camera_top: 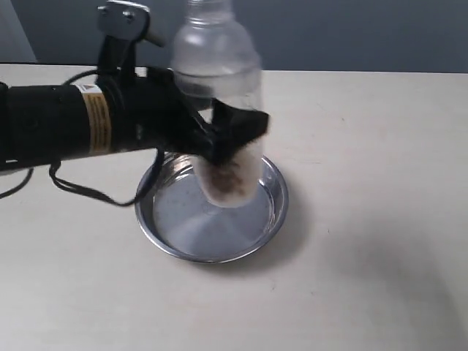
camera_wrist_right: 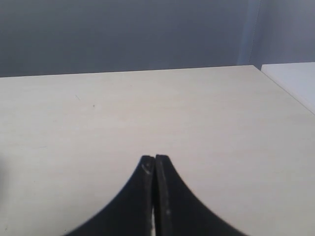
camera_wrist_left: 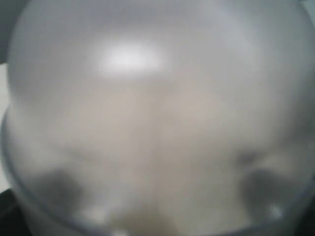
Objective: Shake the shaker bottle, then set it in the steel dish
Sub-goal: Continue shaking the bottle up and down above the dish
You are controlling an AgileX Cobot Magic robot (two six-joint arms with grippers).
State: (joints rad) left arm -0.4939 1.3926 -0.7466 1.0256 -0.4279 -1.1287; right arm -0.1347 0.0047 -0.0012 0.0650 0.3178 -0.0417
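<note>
So the left arm is a chunky black tube with a yellow warning sticker, thin black cables looping off it and a silver bracket on top. The right gripper is matte black, curved, tapering to thin tips.

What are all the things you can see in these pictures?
shaker bottle: one, clear frosted, held above the steel dish
brown bits: small clump, brown, at the bottle's bottom
steel dish: one, shiny silver, on the table below the bottle
table: one, pale beige, beneath everything
wall: one, grey-blue, behind the table
cable: one, black, looping beside the dish
left gripper: one, black, clamped on the shaker bottle
right gripper: one, black, jaws shut, over the table
</note>
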